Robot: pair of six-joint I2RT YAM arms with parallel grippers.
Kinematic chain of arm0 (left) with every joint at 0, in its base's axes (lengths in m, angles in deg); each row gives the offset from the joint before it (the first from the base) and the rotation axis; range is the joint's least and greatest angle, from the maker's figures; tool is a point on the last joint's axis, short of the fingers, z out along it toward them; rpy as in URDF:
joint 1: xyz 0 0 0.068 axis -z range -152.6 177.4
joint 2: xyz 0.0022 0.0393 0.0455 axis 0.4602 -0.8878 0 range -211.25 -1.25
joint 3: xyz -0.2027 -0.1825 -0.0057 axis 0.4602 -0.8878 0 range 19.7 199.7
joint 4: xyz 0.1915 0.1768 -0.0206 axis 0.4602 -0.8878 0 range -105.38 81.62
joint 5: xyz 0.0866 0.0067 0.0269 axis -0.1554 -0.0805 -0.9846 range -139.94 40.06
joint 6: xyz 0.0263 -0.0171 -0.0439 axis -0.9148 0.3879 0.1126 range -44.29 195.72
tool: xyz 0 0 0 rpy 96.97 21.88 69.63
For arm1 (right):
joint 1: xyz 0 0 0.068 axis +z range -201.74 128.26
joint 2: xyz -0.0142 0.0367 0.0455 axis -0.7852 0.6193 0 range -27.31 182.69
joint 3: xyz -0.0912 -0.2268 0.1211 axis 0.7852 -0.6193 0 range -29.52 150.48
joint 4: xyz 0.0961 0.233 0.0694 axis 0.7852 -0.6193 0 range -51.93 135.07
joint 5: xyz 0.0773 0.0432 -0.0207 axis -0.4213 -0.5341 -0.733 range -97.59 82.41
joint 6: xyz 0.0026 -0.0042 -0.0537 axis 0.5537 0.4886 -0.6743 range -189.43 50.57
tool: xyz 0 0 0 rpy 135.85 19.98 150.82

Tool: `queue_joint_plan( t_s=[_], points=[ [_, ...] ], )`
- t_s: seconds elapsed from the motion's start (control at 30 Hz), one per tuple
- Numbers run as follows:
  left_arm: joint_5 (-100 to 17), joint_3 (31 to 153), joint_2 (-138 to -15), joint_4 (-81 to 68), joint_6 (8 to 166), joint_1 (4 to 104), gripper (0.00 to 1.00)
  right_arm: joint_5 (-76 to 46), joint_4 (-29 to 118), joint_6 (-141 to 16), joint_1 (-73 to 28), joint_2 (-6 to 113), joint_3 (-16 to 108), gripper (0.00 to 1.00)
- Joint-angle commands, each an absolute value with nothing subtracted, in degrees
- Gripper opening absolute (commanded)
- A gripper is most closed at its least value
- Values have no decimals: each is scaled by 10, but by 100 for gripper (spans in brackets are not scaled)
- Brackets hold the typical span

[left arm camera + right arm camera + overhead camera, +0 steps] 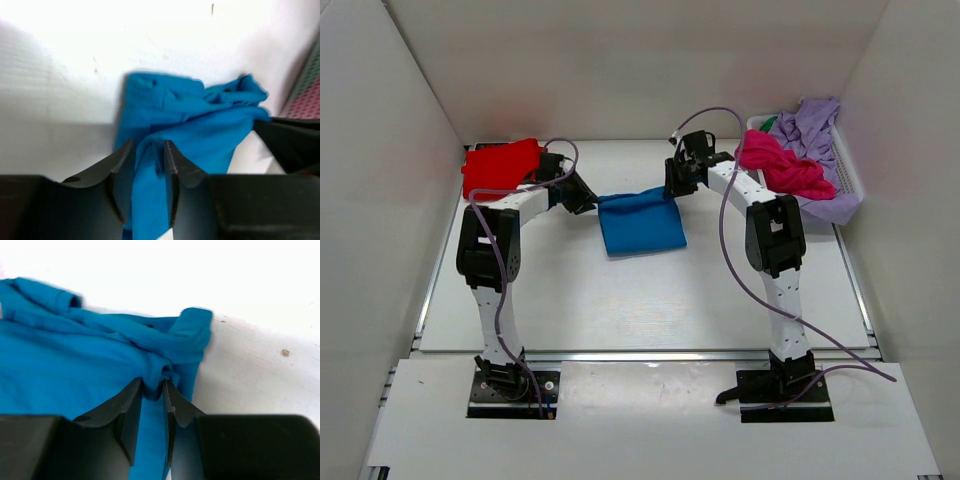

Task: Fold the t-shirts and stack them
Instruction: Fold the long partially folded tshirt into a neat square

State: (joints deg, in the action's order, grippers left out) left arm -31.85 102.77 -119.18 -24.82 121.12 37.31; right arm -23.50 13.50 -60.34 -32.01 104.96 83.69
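A bright blue t-shirt lies folded into a rough rectangle at the middle of the table, its far edge bunched. My left gripper is at its far left corner and my right gripper at its far right corner. In the left wrist view the left gripper has its jaws parted, with a loose fold of the blue t-shirt between them. The right gripper also has its jaws slightly apart around a small bunch of blue t-shirt. A red t-shirt sits at the far left.
A white slatted basket stands at the far right. It holds a magenta t-shirt and a lilac t-shirt that spill over its rim. White walls close the table on three sides.
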Motion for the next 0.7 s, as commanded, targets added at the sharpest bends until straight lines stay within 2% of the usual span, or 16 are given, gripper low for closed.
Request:
queue_joint_plan(
  t_s=[0.0, 0.2, 0.4, 0.47, 0.5, 0.53, 0.57, 0.6, 0.67],
  points=[
    [-277, 985, -1180, -89, 1283, 356, 42, -224, 276, -564, -335, 999, 792, 23],
    [-259, 993, -1189, 14, 1299, 337, 46, -217, 349, -552, -351, 979, 760, 29],
    [-239, 936, -1134, 62, 1249, 340, 47, -219, 414, -563, -361, 928, 712, 63],
    [-228, 918, -1117, 64, 1235, 341, 47, -221, 407, -566, -364, 921, 722, 67],
    [-228, 915, -1116, 45, 1217, 346, 46, -223, 402, -565, -367, 921, 723, 62],
    [-231, 909, -1107, 37, 1209, 351, 44, -217, 393, -562, -367, 920, 724, 50],
    [-231, 892, -1095, 34, 1198, 356, 45, -223, 386, -563, -364, 917, 720, 30],
    [-230, 864, -1078, 50, 1194, 358, 44, -223, 383, -563, -362, 912, 712, 23],
    [-231, 829, -1049, 64, 1185, 364, 44, -224, 380, -573, -365, 896, 687, 0]
  ],
)
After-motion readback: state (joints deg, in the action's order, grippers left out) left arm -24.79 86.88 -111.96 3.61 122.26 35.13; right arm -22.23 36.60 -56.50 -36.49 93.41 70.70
